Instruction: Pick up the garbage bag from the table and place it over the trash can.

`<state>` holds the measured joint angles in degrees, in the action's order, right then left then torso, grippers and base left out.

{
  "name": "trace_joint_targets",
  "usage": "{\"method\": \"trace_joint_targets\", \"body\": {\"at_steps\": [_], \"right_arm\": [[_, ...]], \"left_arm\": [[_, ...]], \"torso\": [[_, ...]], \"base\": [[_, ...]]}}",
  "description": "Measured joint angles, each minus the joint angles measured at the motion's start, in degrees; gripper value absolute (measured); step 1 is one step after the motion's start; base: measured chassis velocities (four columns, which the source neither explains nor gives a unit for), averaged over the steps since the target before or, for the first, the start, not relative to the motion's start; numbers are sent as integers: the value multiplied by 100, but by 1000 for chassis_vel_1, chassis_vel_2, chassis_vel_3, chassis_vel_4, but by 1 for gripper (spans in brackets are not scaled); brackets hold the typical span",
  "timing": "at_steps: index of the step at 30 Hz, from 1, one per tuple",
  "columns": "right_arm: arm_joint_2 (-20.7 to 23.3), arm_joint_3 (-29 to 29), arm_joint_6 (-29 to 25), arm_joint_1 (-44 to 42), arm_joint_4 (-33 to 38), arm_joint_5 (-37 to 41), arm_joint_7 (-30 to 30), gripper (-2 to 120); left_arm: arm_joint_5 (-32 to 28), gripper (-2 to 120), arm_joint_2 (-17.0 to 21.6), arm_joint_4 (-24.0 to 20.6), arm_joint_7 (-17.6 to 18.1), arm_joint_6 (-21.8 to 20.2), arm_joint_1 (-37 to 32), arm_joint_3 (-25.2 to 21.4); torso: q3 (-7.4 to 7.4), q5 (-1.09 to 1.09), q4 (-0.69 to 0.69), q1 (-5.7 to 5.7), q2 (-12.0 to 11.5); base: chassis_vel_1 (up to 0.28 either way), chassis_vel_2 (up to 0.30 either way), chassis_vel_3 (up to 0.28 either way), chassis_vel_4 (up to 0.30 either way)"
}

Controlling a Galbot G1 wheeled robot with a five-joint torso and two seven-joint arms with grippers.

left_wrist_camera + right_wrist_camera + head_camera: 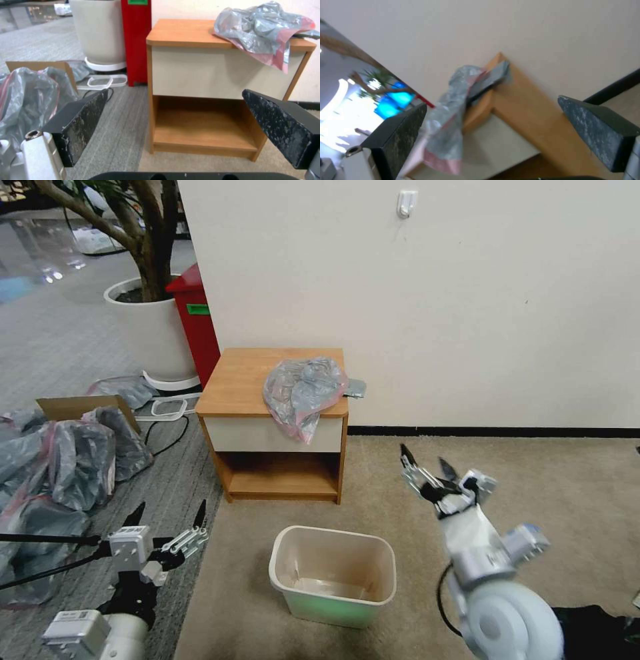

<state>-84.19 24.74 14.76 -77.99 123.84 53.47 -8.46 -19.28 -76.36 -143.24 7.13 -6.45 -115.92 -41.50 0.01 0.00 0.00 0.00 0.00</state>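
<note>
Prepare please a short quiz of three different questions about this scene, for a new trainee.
1. True or false: the garbage bag hangs partly over the front edge of the table.
2. Multiple choice: where does the trash can stand? A) on the table's low shelf; B) on the floor in front of the table; C) next to the red bin.
3. Short answer: in what state are the left gripper and the right gripper, and does either hold anything?

Key
1. True; a corner droops over the white drawer front.
2. B.
3. Both are open and hold nothing; both hover short of the table, one on each side of the trash can.
</note>
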Motion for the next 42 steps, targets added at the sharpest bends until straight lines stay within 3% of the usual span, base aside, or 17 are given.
{"method": "trace_joint_targets", "body": {"at_steps": [7, 11, 15, 22, 31, 34, 42], "right_arm": [[-223, -165, 16, 1359, -1123, 1950, -495, 100], [-419, -207, 20, 2039, -1783, 2498, -587, 100], [-507, -208, 26, 2285, -2048, 2614, -589, 100], [-794, -198, 44, 3178, -3444, 2594, -460, 100], [-804, -121, 5, 3426, -3851, 2342, -324, 99], [-802, -117, -16, 3451, -3883, 2338, -298, 93], [-797, -121, -79, 3520, -3931, 2323, -248, 61]], "left_arm": [[-16, 100, -43, 0, 3, 69, -82, -14], [-29, 100, -84, 1, 4, 126, -158, -24], [-30, 100, -86, 1, 4, 131, -161, -24], [-61, 100, -93, 1, 5, 148, -172, -42], [-72, 100, -94, 1, 5, 168, -179, -49], [-72, 100, -90, 1, 5, 173, -182, -35], [-73, 100, -58, 1, 3, 175, -177, 0]], "torso": [[0, -1, -1, 0, 0], [0, -1, 2, 0, 0], [0, -1, 1, 0, 0], [0, 0, 1, 0, 0], [0, 0, 0, 0, 0], [0, 0, 0, 0, 0], [0, 0, 0, 0, 0]], "base": [[0, 0, 0, 0], [0, 0, 0, 0], [0, 0, 0, 0], [0, 0, 0, 0], [0, 0, 0, 0], [0, 0, 0, 0], [0, 0, 0, 0]]}}
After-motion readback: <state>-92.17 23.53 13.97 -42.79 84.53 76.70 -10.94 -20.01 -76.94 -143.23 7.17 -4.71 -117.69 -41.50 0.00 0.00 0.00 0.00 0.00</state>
